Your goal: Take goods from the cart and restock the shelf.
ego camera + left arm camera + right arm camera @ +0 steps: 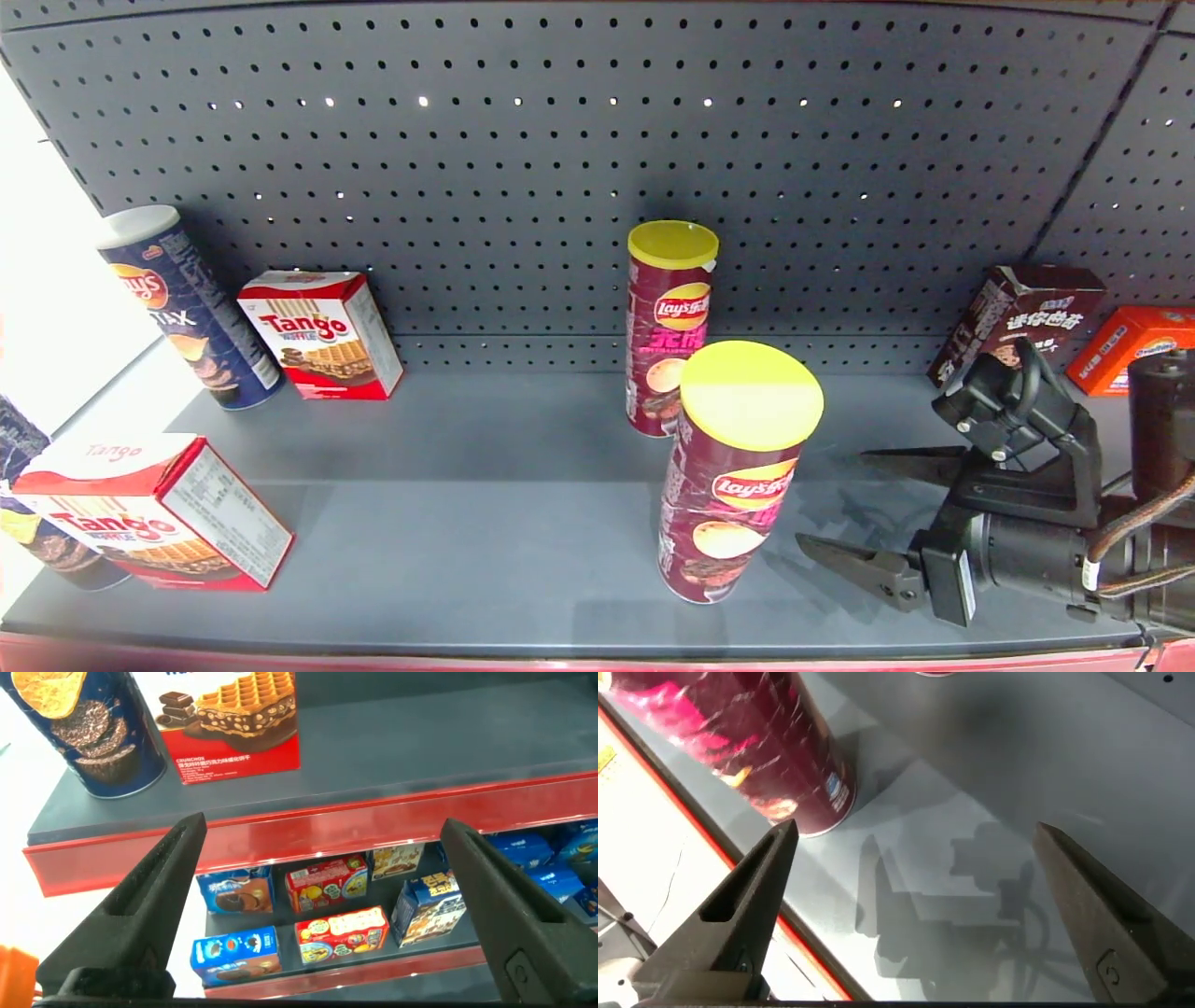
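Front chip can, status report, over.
Right hand open, beside front chip can, not touching. Can upright on shelf. Left hand open, empty. Nothing between.

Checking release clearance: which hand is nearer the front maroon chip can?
Right. The right hand is open beside the front maroon chip can, on its right, not touching. The left hand is out before the shelf's front edge near the blue can.
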{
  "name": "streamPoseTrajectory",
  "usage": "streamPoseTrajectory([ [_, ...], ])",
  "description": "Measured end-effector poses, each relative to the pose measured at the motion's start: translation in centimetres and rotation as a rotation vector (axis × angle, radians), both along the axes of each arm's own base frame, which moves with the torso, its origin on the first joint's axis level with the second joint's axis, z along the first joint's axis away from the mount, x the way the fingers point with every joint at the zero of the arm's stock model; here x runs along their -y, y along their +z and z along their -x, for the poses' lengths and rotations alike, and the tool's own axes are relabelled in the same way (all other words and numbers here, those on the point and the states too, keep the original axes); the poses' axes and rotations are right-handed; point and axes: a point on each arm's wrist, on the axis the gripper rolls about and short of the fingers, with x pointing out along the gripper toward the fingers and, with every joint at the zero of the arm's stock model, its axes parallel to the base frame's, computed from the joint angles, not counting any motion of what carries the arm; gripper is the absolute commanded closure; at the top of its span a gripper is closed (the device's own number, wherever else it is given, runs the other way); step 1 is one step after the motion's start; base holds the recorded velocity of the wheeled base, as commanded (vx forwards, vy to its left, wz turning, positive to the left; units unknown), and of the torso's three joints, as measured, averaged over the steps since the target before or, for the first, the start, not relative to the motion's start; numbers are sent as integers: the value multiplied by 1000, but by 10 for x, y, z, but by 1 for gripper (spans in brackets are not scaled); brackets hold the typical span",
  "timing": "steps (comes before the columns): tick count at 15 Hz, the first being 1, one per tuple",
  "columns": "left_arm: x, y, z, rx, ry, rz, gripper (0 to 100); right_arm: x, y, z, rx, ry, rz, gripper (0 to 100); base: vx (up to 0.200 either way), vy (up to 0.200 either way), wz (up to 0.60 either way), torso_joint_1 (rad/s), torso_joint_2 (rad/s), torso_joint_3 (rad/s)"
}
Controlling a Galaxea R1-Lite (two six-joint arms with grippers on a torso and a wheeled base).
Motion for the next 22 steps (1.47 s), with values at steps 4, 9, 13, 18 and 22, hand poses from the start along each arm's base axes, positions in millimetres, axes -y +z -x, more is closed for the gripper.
streamPoseTrajectory([
  [4,0,0,0,0,0,1,0,-5,1,-7,1,2,0,0,0,0,0,0,0,0],
  [9,0,0,0,0,0,1,0,-13,1,-15,3,11,-2,0,0,0,0,0,0,0],
  [13,0,0,0,0,0,1,0,-20,1,-17,6,13,7,0,0,0,0,0,0,0],
  [18,0,0,0,-1,0,0,0,-20,0,-16,5,9,10,0,0,0,0,0,0,0],
  [22,0,0,0,0,0,0,0,-23,0,-17,5,16,10,0,0,0,0,0,0,0],
])
